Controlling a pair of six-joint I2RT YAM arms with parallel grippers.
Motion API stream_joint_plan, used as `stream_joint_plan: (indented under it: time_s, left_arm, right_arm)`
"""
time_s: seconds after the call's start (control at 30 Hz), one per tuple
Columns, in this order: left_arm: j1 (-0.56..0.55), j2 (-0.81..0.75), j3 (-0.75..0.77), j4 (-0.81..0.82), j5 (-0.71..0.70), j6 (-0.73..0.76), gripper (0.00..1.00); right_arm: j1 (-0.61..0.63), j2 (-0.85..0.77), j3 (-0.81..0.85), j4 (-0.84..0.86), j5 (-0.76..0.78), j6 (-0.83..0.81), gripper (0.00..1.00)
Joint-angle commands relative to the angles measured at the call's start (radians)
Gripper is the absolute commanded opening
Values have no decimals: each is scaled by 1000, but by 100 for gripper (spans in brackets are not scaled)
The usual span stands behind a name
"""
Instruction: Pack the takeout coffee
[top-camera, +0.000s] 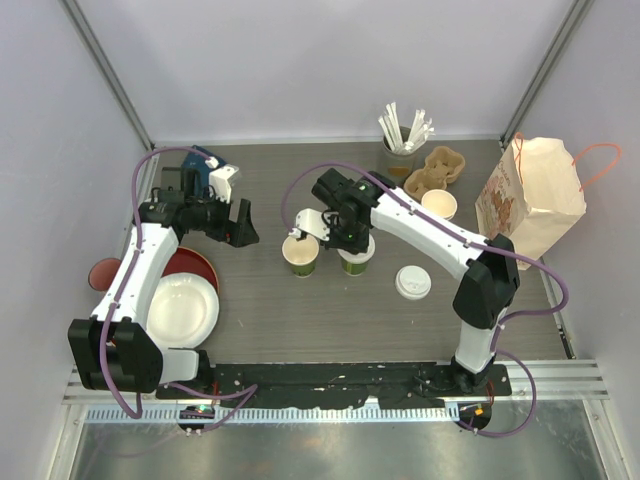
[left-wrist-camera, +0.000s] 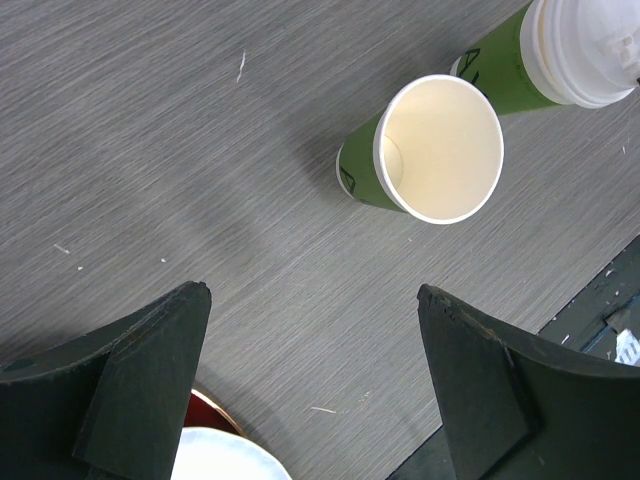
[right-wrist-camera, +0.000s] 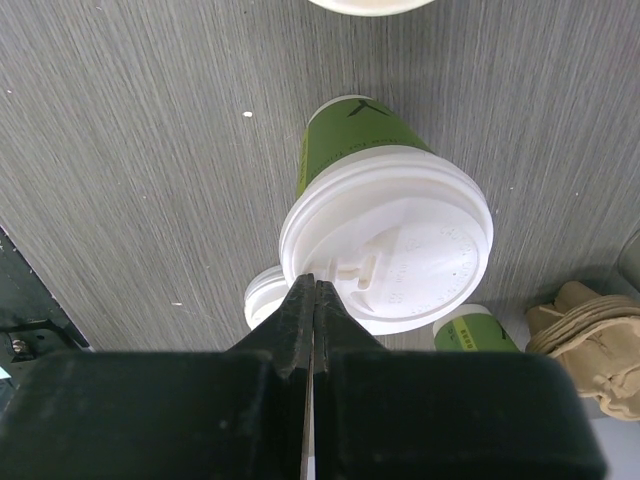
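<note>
Two green paper cups stand side by side mid-table. One is uncovered (top-camera: 300, 256) (left-wrist-camera: 440, 150). The other (top-camera: 357, 263) (right-wrist-camera: 350, 140) wears a white lid (right-wrist-camera: 400, 250) (left-wrist-camera: 580, 45). My right gripper (top-camera: 351, 240) (right-wrist-camera: 313, 287) is shut, its fingertips resting on the near edge of that lid with nothing between them. My left gripper (top-camera: 241, 224) (left-wrist-camera: 315, 290) hangs open to the left of the uncovered cup, apart from it and holding nothing. A loose white lid (top-camera: 412, 282) (right-wrist-camera: 262, 300) lies to the right of the cups.
A third cup (top-camera: 438, 205) (right-wrist-camera: 475, 328) stands by a cardboard cup carrier (top-camera: 436, 168) (right-wrist-camera: 590, 345). A cup of stirrers (top-camera: 400, 140) is at the back, a paper bag (top-camera: 530, 195) at the right. A red bowl (top-camera: 192, 266) and white plate (top-camera: 182, 310) sit at the left.
</note>
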Motion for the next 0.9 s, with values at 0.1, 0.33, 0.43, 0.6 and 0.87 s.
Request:
stream_joint_plan:
  time_s: [0.1, 0.33, 0.43, 0.6, 0.87]
  left_arm:
    - [-2, -29, 20, -3, 4, 11, 90]
    - [-1, -27, 21, -2, 4, 13, 89]
    - [-2, -27, 23, 0, 7, 11, 90]
    - [-2, -24, 24, 2, 10, 6, 90]
    - [-2, -27, 24, 0, 7, 9, 89]
  right_arm:
    - [-1, 15, 0, 2, -10, -8, 1]
    - [-4, 11, -12, 6, 6, -1, 1]
    - [-7, 1, -17, 8, 9, 1, 1]
    - [-12, -2, -3, 19, 20, 1, 1]
    - [-12, 4, 12, 26, 24, 1, 1]
